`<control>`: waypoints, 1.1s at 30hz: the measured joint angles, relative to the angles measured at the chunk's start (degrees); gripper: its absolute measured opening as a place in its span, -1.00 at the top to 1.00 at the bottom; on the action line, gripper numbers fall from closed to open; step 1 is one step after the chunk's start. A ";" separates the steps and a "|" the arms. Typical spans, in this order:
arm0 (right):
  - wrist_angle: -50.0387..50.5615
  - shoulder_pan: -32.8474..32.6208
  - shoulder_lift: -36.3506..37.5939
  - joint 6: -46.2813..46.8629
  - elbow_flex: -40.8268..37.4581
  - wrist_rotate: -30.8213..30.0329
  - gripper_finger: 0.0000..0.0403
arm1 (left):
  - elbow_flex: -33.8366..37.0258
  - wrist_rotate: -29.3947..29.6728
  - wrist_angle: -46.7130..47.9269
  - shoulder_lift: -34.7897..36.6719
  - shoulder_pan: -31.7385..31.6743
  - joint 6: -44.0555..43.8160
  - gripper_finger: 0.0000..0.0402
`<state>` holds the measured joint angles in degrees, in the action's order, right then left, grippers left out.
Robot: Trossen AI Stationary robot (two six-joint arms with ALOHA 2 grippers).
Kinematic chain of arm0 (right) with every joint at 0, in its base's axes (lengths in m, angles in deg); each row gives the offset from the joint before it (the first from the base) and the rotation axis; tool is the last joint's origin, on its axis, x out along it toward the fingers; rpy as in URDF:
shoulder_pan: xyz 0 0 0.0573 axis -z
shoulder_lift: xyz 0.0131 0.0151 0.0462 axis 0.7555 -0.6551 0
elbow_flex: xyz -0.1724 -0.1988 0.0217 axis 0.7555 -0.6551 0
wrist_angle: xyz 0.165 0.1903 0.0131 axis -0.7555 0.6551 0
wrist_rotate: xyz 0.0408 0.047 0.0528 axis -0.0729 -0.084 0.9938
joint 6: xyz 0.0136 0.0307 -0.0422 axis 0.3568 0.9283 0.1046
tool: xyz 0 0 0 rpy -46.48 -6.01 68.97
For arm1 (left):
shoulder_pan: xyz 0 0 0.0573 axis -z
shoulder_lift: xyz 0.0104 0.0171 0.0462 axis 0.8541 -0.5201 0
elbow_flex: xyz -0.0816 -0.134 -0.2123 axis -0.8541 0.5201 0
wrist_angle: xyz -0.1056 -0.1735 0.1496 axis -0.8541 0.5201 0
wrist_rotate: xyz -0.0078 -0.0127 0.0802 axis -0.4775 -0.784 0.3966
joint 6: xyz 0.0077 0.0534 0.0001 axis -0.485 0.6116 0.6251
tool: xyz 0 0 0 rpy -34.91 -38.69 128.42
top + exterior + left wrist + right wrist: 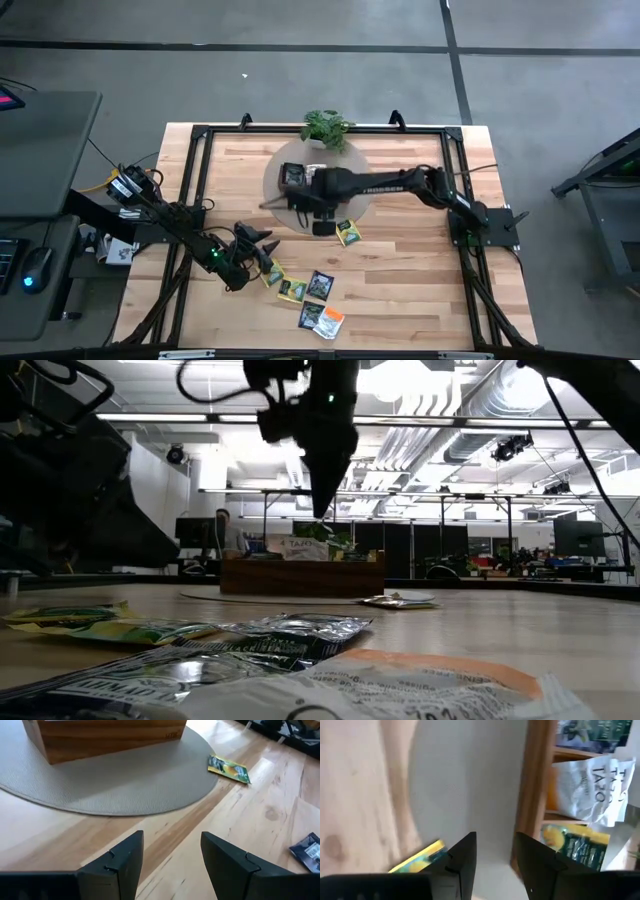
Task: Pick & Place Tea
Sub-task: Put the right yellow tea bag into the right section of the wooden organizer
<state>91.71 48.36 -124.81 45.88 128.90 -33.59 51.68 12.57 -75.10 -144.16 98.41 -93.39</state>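
Several tea sachets lie flat near the table's front edge: yellow-green ones (290, 288), a dark one (320, 285) and an orange-white one (330, 322). Another yellow-green sachet (348, 233) lies by the rim of the round grey mat (352, 160). The wooden tray (100, 740) stands on the mat and holds dark, white (592, 785) and yellow-green sachets. My right gripper (495, 850) hangs open above the mat beside the tray's wall (532, 795), pointing down with nothing between its fingers. My left gripper (172, 850) is open, low over the bare wood at front left.
A small potted plant (325, 127) stands at the mat's far edge. A black frame (200, 135) runs around the tabletop. Bare wood lies to the right of the mat and along the right side.
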 joint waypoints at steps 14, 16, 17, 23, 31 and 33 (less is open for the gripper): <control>-16.10 -8.94 15.90 19.08 -31.91 -9.98 0.36 | -0.02 -3.84 -0.54 0.02 0.02 0.01 0.03; -22.58 -9.75 21.65 24.63 -40.21 -10.47 0.36 | -0.02 -3.93 -0.77 0.02 0.02 0.15 0.03; -25.92 -10.26 24.40 27.47 -44.03 -10.64 0.36 | 0.00 -3.91 -1.01 0.02 0.02 0.57 0.03; -47.39 -15.43 38.47 40.33 -64.72 -13.86 0.36 | 0.00 -2.83 -8.47 0.02 -1.01 8.62 0.03; -69.59 -21.95 42.97 51.34 -81.82 -25.06 0.51 | -0.70 -14.26 -21.83 0.02 -11.89 25.34 0.03; -75.42 -22.52 42.62 51.33 -84.02 -26.30 0.61 | -2.11 -19.12 -22.11 0.02 -15.19 28.32 0.03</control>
<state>16.29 25.84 -82.19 97.21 44.88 -59.89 49.57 -6.55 -97.21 -144.14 83.22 -65.06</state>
